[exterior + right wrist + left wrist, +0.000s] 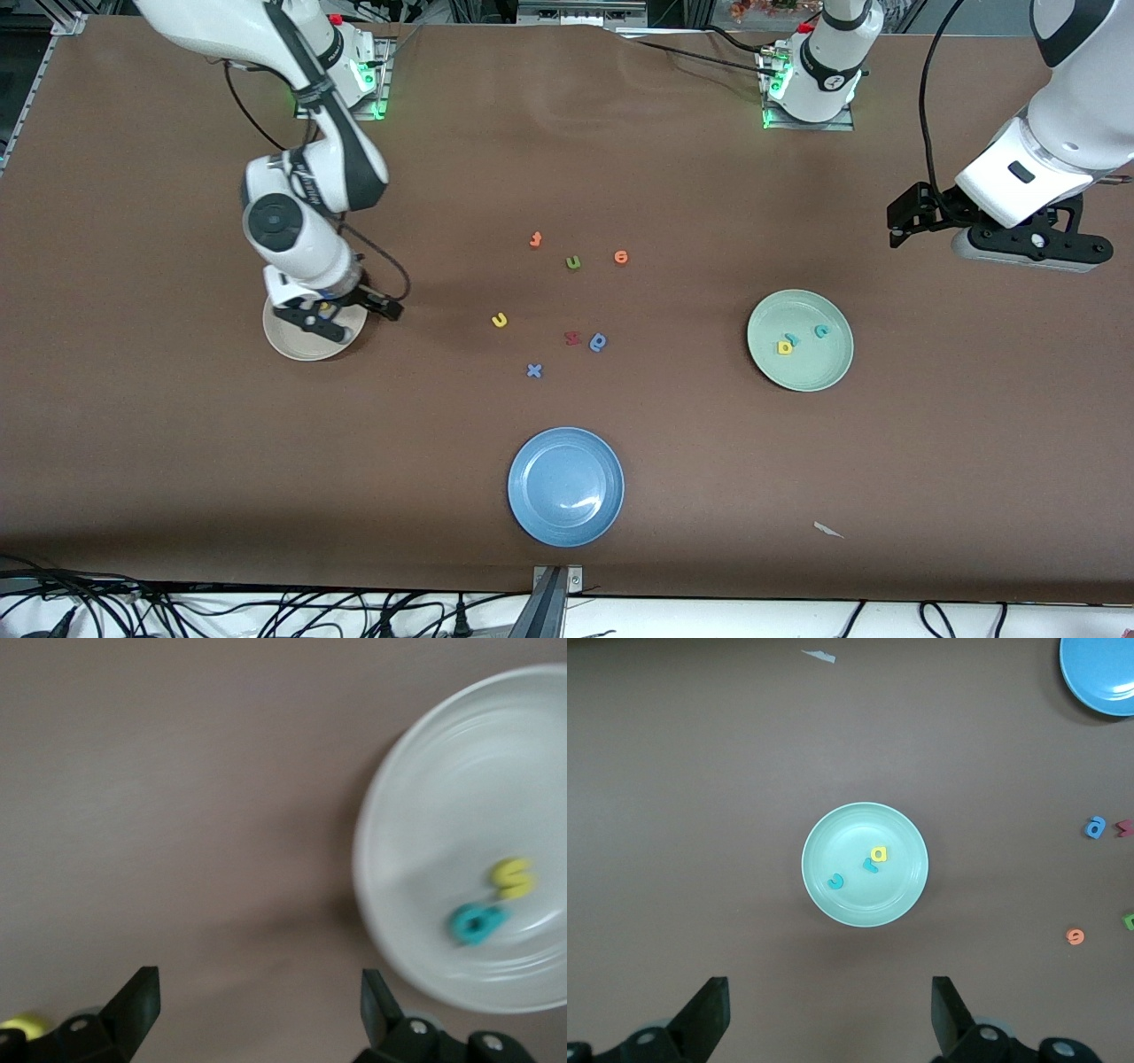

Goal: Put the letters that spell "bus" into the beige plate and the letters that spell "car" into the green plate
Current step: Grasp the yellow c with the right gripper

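The beige plate (292, 347) lies under my right gripper (341, 316), which hangs open and empty at its rim. In the right wrist view the beige plate (443, 788) holds a yellow s (512, 877) and a teal b (478, 923), while my right gripper (257, 1010) is over bare table beside it. A yellow u (500, 320) lies on the table near the middle. The green plate (802, 372) holds a yellow a (785, 347), a teal r (793, 338) and a teal c (821, 331). My left gripper (904, 221) waits open in the air by the left arm's end of the table.
A blue plate (565, 486) sits nearest the front camera. Loose letters lie mid-table: orange t (535, 239), green u (573, 262), orange e (621, 257), a red letter (573, 338), a darker blue letter (598, 342), blue x (533, 370). A paper scrap (828, 530) lies near the front edge.
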`<action>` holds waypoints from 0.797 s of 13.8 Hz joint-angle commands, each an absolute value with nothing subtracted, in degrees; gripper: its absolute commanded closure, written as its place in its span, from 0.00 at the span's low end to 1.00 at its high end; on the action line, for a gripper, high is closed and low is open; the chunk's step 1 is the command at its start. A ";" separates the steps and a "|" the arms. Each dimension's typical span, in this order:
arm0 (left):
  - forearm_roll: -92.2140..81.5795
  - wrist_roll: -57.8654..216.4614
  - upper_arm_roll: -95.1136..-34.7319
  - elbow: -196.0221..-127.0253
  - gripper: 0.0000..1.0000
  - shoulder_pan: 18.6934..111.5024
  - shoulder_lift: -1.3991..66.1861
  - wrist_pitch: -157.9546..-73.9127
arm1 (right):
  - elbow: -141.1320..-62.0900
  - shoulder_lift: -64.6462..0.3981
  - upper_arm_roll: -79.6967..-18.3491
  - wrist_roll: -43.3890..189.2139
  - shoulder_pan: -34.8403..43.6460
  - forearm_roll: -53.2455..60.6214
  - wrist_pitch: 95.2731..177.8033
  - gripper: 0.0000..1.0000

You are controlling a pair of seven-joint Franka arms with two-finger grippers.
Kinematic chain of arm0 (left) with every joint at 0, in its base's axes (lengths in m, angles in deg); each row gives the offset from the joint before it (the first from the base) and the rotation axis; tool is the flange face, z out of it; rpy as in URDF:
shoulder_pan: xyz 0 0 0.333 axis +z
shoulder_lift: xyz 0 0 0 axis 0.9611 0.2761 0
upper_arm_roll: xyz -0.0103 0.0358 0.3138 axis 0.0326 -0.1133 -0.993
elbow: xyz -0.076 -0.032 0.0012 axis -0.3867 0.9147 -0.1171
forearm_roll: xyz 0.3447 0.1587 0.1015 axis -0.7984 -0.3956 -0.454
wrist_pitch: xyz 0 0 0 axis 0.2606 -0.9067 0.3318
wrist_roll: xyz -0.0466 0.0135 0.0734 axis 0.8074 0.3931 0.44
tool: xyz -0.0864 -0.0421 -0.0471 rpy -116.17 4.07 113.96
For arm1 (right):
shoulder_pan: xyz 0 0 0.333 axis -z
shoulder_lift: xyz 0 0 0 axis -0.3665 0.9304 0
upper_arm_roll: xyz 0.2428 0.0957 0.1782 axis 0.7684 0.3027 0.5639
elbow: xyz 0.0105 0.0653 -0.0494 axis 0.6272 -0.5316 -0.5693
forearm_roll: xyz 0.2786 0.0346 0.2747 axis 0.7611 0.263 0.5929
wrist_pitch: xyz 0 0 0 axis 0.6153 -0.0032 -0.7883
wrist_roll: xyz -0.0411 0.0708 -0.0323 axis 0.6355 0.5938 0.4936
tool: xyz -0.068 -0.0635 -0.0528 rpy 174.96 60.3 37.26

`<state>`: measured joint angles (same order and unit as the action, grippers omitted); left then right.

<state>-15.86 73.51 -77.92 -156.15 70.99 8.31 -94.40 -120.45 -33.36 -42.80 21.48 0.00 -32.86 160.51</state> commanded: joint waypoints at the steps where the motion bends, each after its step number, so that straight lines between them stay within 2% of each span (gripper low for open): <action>1: -14.14 72.32 -78.06 -155.85 0.00 71.25 7.56 -93.08 | -114.13 -27.47 -43.22 16.48 -3.89 -29.30 160.75 0.00; 6: -12.55 72.67 -77.97 -155.94 0.00 71.25 7.83 -91.67 | -106.32 -20.71 -43.22 4.27 -10.04 -29.38 162.16 0.00; 11: -12.55 72.58 -77.97 -156.03 0.00 71.16 7.91 -90.79 | -102.52 -16.13 -43.31 -0.32 -13.21 -29.64 162.16 0.00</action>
<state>-14.06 73.52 -77.88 -156.22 70.96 8.22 -91.89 -105.65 -18.81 -42.78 1.01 -12.16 -30.49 162.46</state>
